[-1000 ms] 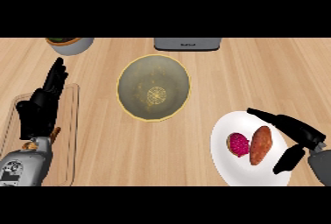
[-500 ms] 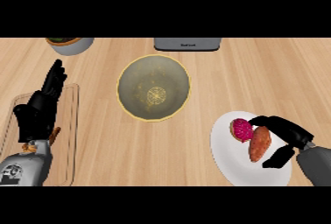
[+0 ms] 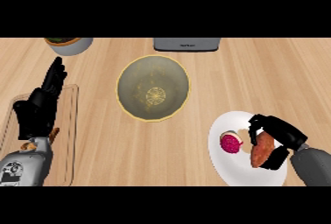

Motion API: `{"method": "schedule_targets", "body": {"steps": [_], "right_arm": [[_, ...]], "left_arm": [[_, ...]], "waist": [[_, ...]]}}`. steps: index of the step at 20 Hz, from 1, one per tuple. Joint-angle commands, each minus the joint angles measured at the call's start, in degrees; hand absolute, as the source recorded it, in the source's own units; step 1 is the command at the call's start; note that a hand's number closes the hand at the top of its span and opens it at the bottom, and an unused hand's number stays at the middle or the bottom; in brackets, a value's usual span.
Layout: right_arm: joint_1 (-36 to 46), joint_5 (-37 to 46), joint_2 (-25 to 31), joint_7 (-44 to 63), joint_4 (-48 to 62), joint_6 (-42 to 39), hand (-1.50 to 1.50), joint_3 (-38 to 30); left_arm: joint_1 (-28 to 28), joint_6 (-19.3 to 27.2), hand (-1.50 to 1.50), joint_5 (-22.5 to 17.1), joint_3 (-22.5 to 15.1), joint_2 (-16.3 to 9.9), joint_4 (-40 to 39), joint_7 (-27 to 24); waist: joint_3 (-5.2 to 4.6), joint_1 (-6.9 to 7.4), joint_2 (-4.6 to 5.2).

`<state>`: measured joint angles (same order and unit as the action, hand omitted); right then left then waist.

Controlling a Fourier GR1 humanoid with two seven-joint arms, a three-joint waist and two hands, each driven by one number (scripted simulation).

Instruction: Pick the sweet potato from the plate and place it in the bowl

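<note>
- Where the white plate (image 3: 223, 164) sits at the lower right of the wooden surface (image 3: 258, 83), the right robot hand (image 3: 279, 139) is bent over it, fingers and thumb curled round the orange-brown sweet potato (image 3: 262, 151).
- That sweet potato lies on the plate's right half, lengthwise, with the black fingers at its upper end and right side; whether it is lifted clear of the plate cannot be told.
- Just left of it on the same plate lies a small round piece with a magenta cut face (image 3: 229, 143), apart from the fingers.
- Up and to the left of the plate, well apart from it, stands the bowl (image 3: 153, 87), olive-grey inside with a yellow rim.
- At the left edge, the left robot hand (image 3: 39, 109) rests open, fingers straight and pointing up, over a pale tray (image 3: 70, 131).
- Along the top edge show a small pot (image 3: 68, 43) at the left and a grey appliance (image 3: 187, 43) near the middle.
</note>
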<state>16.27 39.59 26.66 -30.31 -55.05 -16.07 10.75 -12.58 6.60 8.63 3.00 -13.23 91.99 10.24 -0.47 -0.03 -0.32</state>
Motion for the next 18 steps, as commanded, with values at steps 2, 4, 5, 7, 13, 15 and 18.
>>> {"method": "schedule_targets", "body": {"steps": [2,4,5,7,13,15,18], "right_arm": [[0.96,0.03,-1.34,-2.53,0.57,-0.93,1.5,-1.77],[-3.76,0.02,0.62,-3.24,-6.35,-0.9,1.5,-3.06],[-4.62,-1.99,3.8,-3.72,-10.77,-3.17,1.5,-4.07],[-5.3,5.25,-13.79,10.89,-17.97,2.93,1.5,8.61],[-2.23,9.84,-26.18,22.63,-21.14,4.22,1.5,23.24],[-3.55,5.65,-26.36,27.27,-24.26,7.63,1.5,25.78],[-5.97,2.25,-26.51,33.57,-30.39,15.27,1.5,31.75]], "left_arm": [[-0.09,0.98,0.0,2.25,-1.74,1.77,3.57,3.78],[-0.93,-0.2,0.0,1.23,0.59,1.02,0.99,1.37],[4.76,-1.34,0.0,0.0,0.7,0.6,2.24,-2.56],[-0.78,0.26,0.0,1.02,0.51,0.66,0.91,2.37],[-0.7,-1.36,0.0,1.03,-1.53,1.13,-0.22,0.72],[-0.73,-1.57,0.0,1.23,-1.67,0.83,0.06,0.46],[-1.29,-0.93,0.0,1.27,-1.59,1.44,-0.41,0.81]], "waist": [[0.49,0.27,0.3],[0.46,-0.07,0.27],[0.43,-0.14,0.17],[0.26,-0.91,-0.45],[0.03,3.34,-0.86],[0.37,3.53,-0.91],[0.53,2.39,-0.95]]}}
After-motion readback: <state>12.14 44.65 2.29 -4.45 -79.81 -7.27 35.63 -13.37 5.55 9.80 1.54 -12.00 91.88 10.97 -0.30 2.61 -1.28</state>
